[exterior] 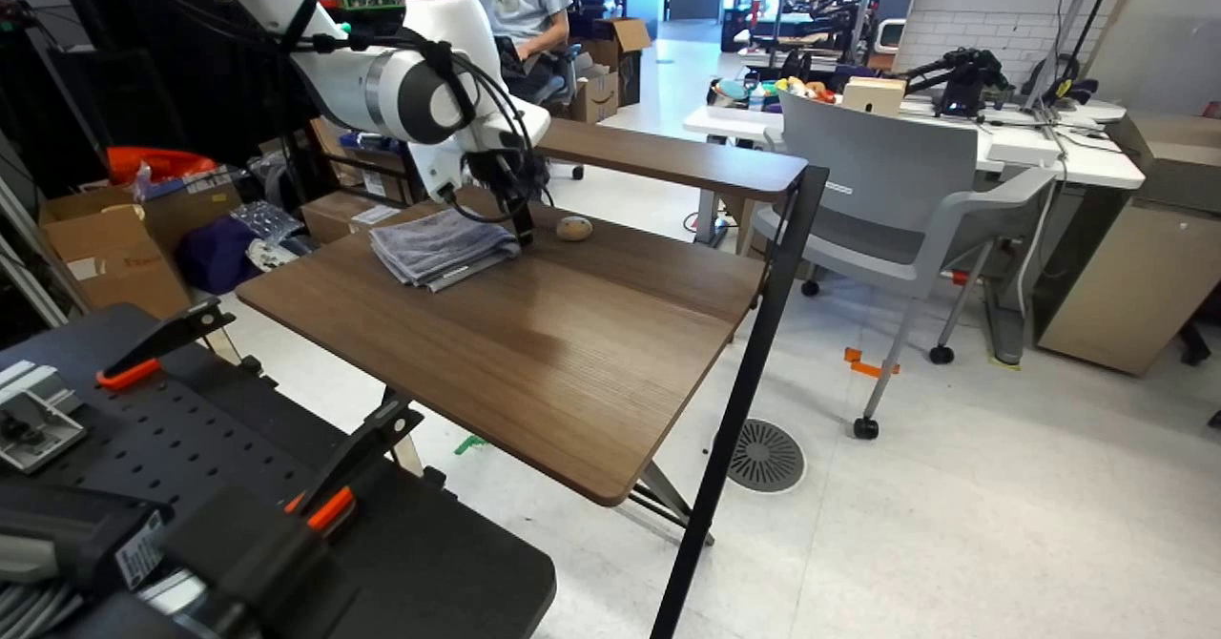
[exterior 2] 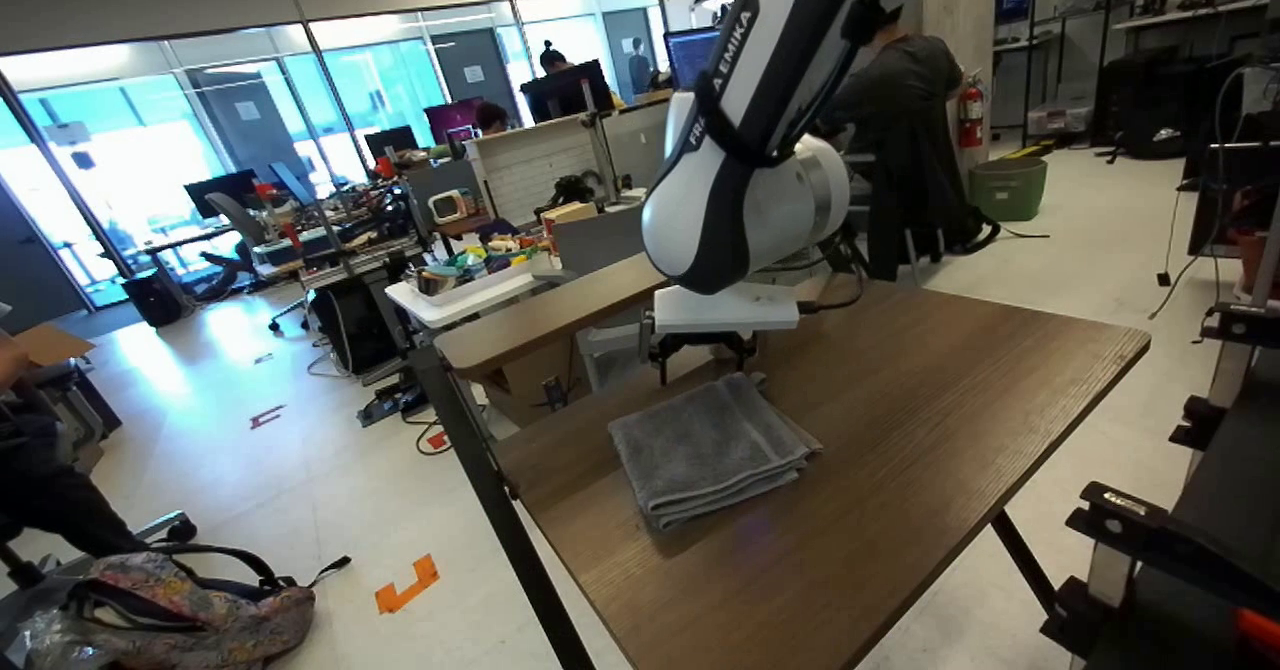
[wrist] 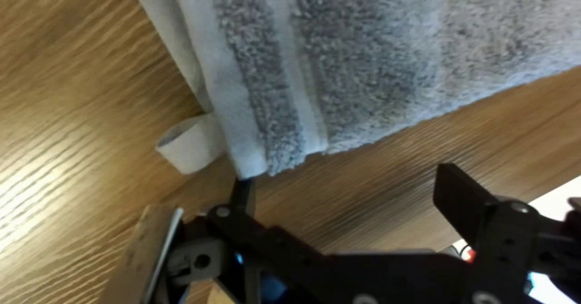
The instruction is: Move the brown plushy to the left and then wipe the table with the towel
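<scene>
Plainly fuzzy towel point(wrist: 363, 63), rounded plushy point(exterior: 574, 228), wood-grain table point(exterior: 572, 343).

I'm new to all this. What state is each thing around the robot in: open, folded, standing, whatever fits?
Table: standing on its legs
Towel: folded in layers, lying on the table
Cloth loop: curled, sticking out past the towel's edge
Brown plushy: resting on the table, apart from the towel
Gripper: open, holding nothing, right by a corner of the towel
Gray chair: upright on its casters
</scene>
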`<state>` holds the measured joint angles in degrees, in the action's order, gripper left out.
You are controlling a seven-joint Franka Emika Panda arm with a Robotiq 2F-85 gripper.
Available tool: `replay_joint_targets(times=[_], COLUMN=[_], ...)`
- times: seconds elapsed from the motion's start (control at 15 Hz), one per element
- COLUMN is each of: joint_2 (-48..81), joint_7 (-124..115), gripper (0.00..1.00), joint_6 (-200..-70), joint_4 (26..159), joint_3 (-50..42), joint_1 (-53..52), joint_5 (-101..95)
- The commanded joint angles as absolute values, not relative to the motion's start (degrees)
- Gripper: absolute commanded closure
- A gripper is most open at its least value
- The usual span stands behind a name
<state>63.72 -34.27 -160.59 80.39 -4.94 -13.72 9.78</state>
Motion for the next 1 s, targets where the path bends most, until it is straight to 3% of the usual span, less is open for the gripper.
replay_joint_targets(times=[0.0, 0.2, 0.4, 0.93], joint_2=[56.0, 50.7, 47.2, 59.0], joint_7=[-34.4, -34.8, -34.2, -35.0], gripper=[0.0, 0.0, 0.0, 0.0], joint_6=[-162.5, -168.5, -165.4, -156.3], joint_4=[88.2, 93.2, 96.2, 87.8], joint_3=[-5.1, -6.7, -7.4, -2.2], joint_1=[-18.3, -22.9, -25.3, -18.9], joint_5=[9.5, 8.8, 8.5, 11.4])
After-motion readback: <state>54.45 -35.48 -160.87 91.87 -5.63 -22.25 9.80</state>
